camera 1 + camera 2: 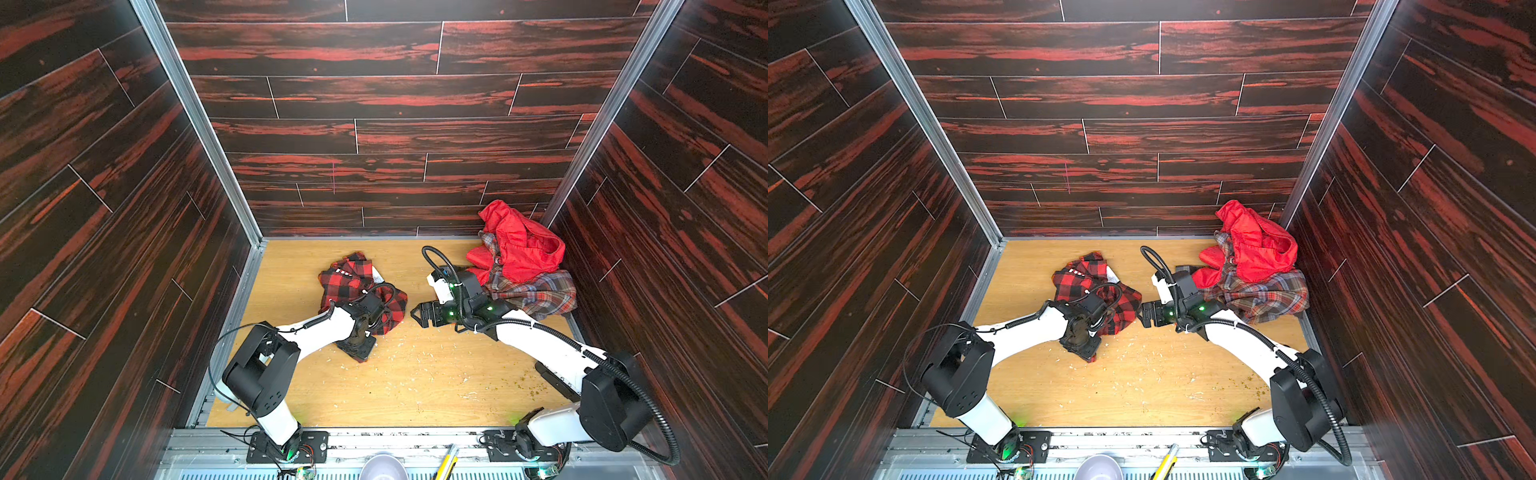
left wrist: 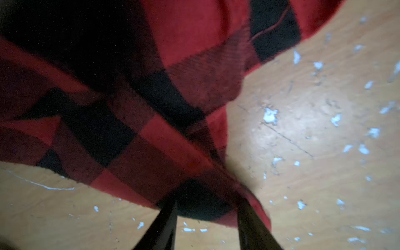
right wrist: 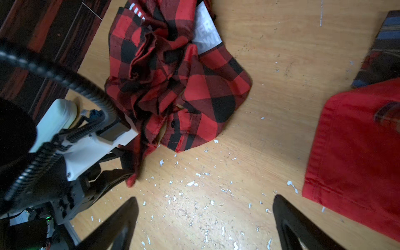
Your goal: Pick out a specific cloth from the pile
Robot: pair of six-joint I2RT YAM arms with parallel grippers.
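Presently, the cloth (image 1: pixel 353 278) is found on the table (image 1: pixel 415 386), well apart from the pile (image 1: pixel 523 266), its corner straddled by the left gripper (image 2: pixel 208 202); whether it is clamped cannot be told. The right gripper (image 3: pixel 205 197) is held wide apart nearby. A firm pinch is judged necessary before lifting.

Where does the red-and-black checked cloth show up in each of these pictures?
Top view: cloth left of centre, under the left arm.
Top view: likewise left of centre.
Left wrist: close up, filling much of it.
Right wrist: most of it, crumpled, beside the left arm.
Shared landmark: white flecks beside it.
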